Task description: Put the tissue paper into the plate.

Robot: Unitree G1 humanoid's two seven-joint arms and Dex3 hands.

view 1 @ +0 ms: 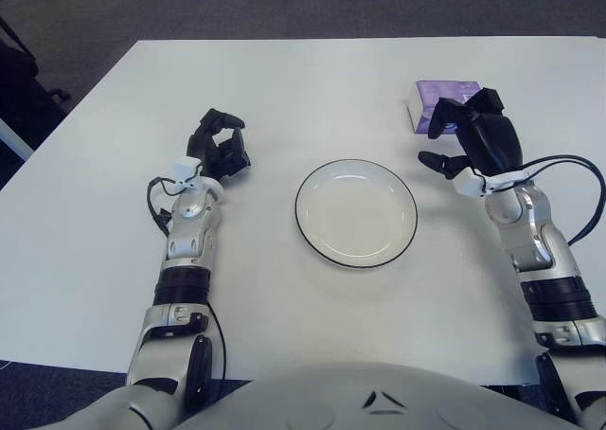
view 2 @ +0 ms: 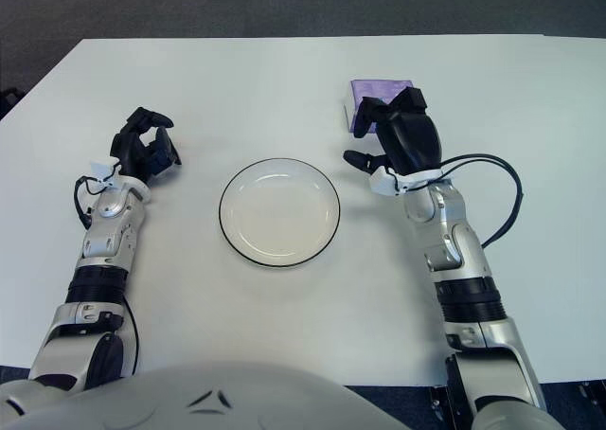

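Tissue pack [view 1: 437, 98] lies flat on the bench toward the far right edge, well right of and beyond the plate [view 1: 356, 212]. Right hand [view 1: 471, 134] is the nearer one: it hovers over the pack's near right part, fingers spread, holding nothing; the pack extends away and left from it. Left hand [view 1: 221, 149] shows left of the plate, fingers curled, empty.

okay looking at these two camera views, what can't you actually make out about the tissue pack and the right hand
- Tissue pack: its near right part is covered by the right hand in both eye views, so its full outline is hidden.
- Contact: neither view shows whether the fingers touch the pack or hover above it.
- Printing on the pack: hidden under the hand.
- Left hand, left of the plate: its palm side faces the plate.
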